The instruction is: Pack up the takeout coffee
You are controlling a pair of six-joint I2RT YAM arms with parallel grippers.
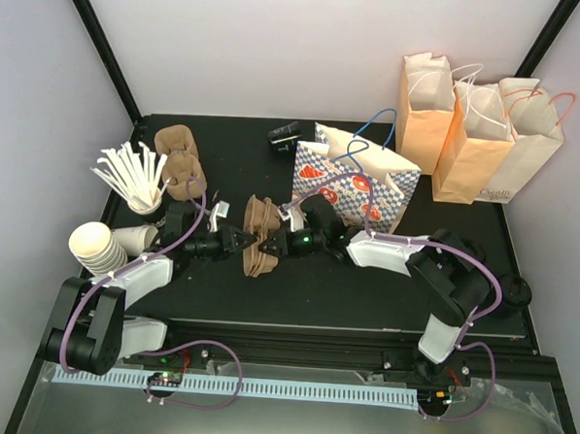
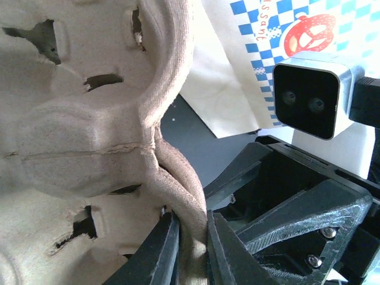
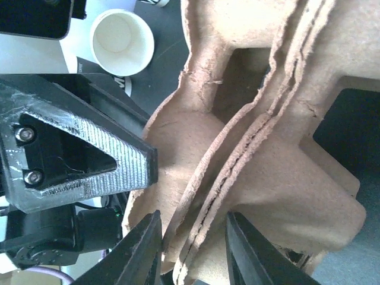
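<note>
A: The left gripper (image 2: 193,240) pinches the brown moulded-pulp carrier stack (image 2: 89,148); the right gripper (image 3: 193,237) straddles its rim, grip unclear.
B: Opposed pulling could tear it. The small black lidded coffee cup (image 1: 285,134) sits well beyond both.

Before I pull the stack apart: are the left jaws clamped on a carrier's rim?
Yes, the left wrist view shows the left jaws pinching the rim of the pulp carrier.

Pulp carriers (image 3: 279,172) — rough, fibrous, matt brown, frayed edges. Left gripper (image 2: 193,246) — black plastic, finely ridged. Checked bag (image 1: 355,186) smooth paper. Table (image 1: 364,294) matt black.
</note>
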